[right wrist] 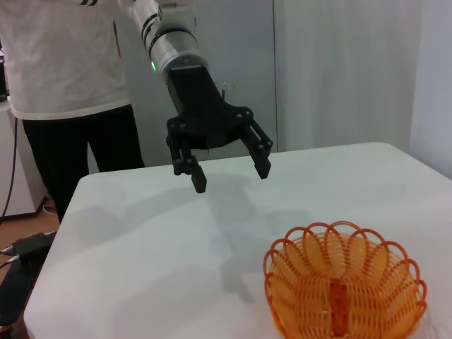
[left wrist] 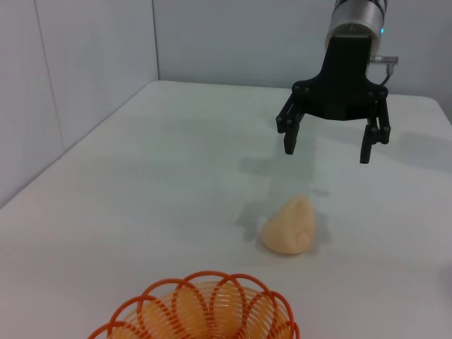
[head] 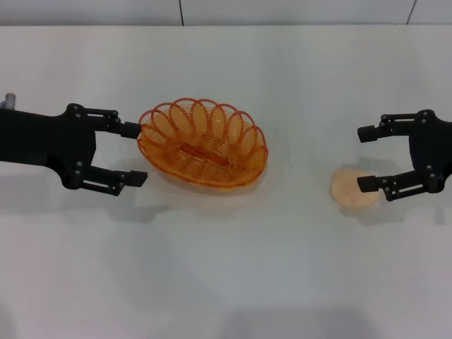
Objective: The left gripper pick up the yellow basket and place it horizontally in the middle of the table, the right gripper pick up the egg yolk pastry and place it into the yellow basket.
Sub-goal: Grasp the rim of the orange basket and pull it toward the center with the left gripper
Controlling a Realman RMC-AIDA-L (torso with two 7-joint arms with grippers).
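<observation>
The orange basket stands upright and empty on the white table, a little left of centre. My left gripper is open just left of it, with its far fingertip close to the rim and nothing held. The egg yolk pastry lies on the table at the right. My right gripper is open and empty, raised just right of the pastry. The left wrist view shows the right gripper hovering beyond the pastry. The right wrist view shows the left gripper raised beyond the basket.
A person in a white top stands behind the table's left end. The table's far edge meets a wall.
</observation>
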